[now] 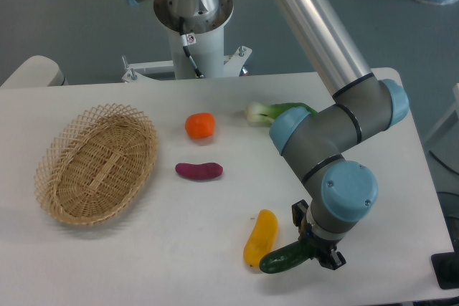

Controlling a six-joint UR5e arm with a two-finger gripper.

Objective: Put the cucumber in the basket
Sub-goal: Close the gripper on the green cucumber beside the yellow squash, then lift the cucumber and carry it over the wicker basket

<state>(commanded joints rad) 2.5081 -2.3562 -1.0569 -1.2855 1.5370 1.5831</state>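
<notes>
1. The cucumber [284,258] is dark green and glossy, and is held above the near right of the table [215,249], tilted so that its left end is nearer the camera than its right end.
2. Its right end is under the gripper [316,251], whose dark fingers sit about that end; the jaws look closed around the cucumber, though the wrist hides the contact itself, and the cucumber is held clear of the table.
3. Just to the left of the cucumber lies a yellow oblong vegetable [260,238], standing nearly lengthwise away from the camera; its near end is below the cucumber's raised left end.
4. The robot arm [337,134] reaches down from the far side, its grey and light-blue joints bending over the right part of the table above the gripper.
5. A purple sweet potato [199,170] lies near the middle of the table, well apart from the cucumber.
6. An orange tomato-like vegetable [200,125] sits just beyond it, farther from the camera.
7. A bok choy [276,112] with a white stem lies at the far right, partly hidden behind the arm's elbow.
8. The basket [54,170], oval, woven and light tan, sits at the left of the table, well apart from the cucumber, with nothing visible inside it.
</notes>
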